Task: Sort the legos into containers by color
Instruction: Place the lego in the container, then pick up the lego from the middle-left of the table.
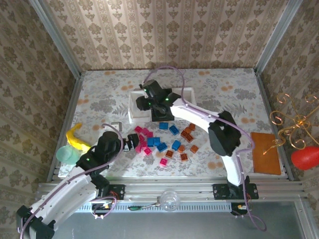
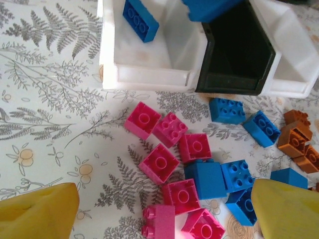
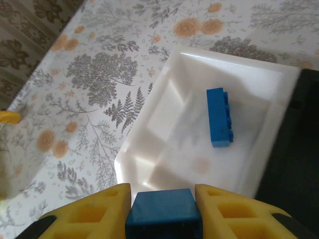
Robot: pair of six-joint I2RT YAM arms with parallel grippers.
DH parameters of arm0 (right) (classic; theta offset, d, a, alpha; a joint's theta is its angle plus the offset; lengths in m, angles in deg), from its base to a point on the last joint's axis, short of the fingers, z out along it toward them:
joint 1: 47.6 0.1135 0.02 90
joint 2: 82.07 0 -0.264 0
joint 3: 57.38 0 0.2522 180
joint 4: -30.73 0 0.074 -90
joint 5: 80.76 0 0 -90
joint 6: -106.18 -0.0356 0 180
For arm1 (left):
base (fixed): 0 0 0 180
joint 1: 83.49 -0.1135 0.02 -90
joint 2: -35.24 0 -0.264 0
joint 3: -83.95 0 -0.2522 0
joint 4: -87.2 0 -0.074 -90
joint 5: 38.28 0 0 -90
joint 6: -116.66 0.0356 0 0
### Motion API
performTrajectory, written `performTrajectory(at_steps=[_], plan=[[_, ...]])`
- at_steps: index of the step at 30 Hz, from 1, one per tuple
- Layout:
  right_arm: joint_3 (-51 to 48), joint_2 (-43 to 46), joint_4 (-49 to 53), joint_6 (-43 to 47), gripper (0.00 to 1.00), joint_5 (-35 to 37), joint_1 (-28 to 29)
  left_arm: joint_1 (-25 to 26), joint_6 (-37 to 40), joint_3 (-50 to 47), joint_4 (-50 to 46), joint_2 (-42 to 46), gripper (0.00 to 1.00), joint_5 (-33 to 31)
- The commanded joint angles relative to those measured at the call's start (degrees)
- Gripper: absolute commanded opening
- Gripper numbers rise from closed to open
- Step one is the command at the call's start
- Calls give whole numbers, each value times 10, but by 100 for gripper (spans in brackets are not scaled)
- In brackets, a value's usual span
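Note:
My right gripper (image 3: pixel 163 209) is shut on a blue lego (image 3: pixel 163 213), held above the left white container (image 3: pixel 174 129). One long blue lego (image 3: pixel 219 117) lies inside that container. The black middle container (image 2: pixel 234 59) sits beside it. From above, the right gripper (image 1: pixel 148 103) hangs over the row of containers (image 1: pixel 134 117). My left gripper (image 2: pixel 164 214) is open, held well above the table by the pink legos (image 2: pixel 160 163), its yellow fingers (image 2: pixel 37 214) wide on either side and holding nothing. Blue legos (image 2: pixel 227 110) and orange-brown legos (image 2: pixel 295 137) lie to the right of the pink ones.
A yellow banana toy (image 1: pixel 77 138) and a pale green cup (image 1: pixel 67 154) sit at the table's left edge. A flat brown board (image 1: pixel 265 153) lies at the right edge, with a red object (image 1: pixel 305 158) and a gold wire ornament (image 1: pixel 294 124) beyond it.

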Motion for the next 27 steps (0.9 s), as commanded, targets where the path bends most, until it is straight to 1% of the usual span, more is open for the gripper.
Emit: performTrajectory(at_steps=[1,4,6,10,12,16,22,27], plan=[[82,-59,37,-12,36,-3,-1,-4,-9,-9,-28,3,89,14],[153,-110,67,-26,36,-2,-4,-4,-11,-13,-34,-5,86,29],[184,-131,81,-33,40,-2,-5,-4,-13,-16,-34,-12,83,41],[203,-137,83,-52,61,-12,-10,-2,-16,-22,-28,-40,80,68],[192,-120,75,-57,65,-19,-12,2,-18,-23,-26,-56,79,76],[111,-47,36,-55,67,-20,-11,14,-18,-24,-16,-80,73,89],[-77,86,-41,-60,67,-26,-12,39,-15,-25,-2,-125,63,108],[-189,169,-70,-60,67,-15,-11,49,-16,-22,16,-177,61,107]])
